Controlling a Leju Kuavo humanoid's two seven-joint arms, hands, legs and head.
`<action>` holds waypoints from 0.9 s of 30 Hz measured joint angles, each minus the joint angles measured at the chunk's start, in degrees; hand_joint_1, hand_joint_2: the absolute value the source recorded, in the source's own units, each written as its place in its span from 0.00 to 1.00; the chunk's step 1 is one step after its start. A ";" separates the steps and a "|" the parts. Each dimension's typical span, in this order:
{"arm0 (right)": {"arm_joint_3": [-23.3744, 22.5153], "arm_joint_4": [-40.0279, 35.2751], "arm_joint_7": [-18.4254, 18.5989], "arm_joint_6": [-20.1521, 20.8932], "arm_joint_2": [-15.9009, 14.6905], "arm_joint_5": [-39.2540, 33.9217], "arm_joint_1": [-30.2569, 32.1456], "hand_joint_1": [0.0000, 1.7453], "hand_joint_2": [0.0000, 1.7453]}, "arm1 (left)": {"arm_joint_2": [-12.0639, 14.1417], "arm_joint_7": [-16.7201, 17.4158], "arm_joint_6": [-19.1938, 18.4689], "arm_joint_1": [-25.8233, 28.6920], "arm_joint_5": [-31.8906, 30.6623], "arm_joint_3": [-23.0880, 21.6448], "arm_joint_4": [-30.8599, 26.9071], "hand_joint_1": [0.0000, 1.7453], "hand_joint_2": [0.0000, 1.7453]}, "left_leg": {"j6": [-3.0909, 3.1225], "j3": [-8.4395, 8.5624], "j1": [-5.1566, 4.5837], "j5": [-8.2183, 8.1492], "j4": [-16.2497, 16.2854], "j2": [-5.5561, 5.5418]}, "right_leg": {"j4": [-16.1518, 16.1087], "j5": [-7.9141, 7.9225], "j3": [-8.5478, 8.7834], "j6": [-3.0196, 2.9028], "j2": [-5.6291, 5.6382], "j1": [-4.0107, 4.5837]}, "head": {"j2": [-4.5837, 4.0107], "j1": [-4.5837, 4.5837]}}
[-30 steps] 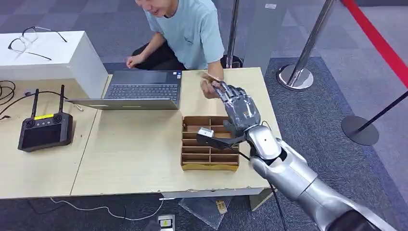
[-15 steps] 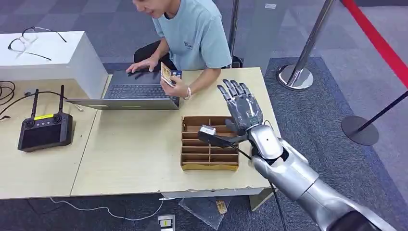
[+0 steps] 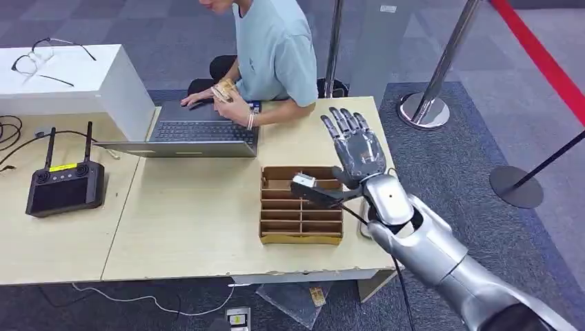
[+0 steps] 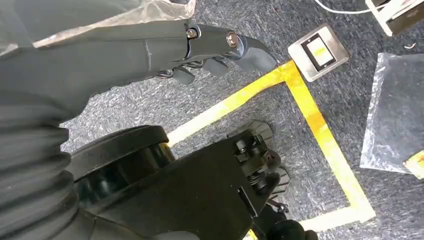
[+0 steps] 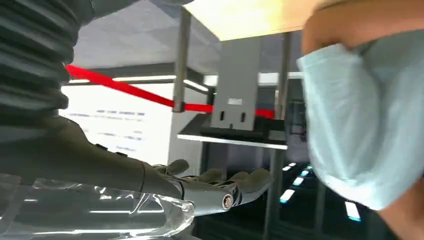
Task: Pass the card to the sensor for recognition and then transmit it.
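The card (image 3: 225, 90) sat mostly hidden inside the person's hand (image 3: 231, 103) and was too small to read, the person's head was cut off by the head view's upper edge, and the right wrist view showed the person's sleeve (image 5: 360, 120) blurred and cut off.

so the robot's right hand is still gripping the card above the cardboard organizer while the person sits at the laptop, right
Not quite. In the head view the right hand is open and empty above the cardboard organizer; the person's hand holds the card by the laptop.
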 joint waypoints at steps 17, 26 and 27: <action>-14.29 -23.01 10.05 5.20 -15.69 -2.56 5.20 0.00 1.00 | -0.83 -1.09 0.17 1.73 1.66 0.28 0.00 0.00 1.00 | 0.06 -0.04 -0.04 -0.05 0.05 -0.01 | -0.02 0.00 -0.03 0.01 0.07 -0.04 | 0.00 -0.02; -21.13 -33.94 12.04 9.46 -21.81 -1.62 11.14 0.00 1.00 | -1.05 -1.22 0.07 2.49 2.73 0.46 0.00 0.00 1.00 | 0.07 -0.04 -0.03 -0.07 0.06 -0.02 | -0.02 -0.03 -0.06 0.03 0.04 -0.04 | 0.00 0.00; -21.94 -35.03 12.04 9.81 -22.38 -1.25 12.01 0.00 1.00 | -1.07 -1.22 0.07 2.50 2.88 0.48 0.00 0.00 1.00 | 0.07 -0.04 -0.03 -0.08 0.06 -0.02 | -0.02 -0.03 -0.05 0.03 0.04 -0.04 | 0.00 0.00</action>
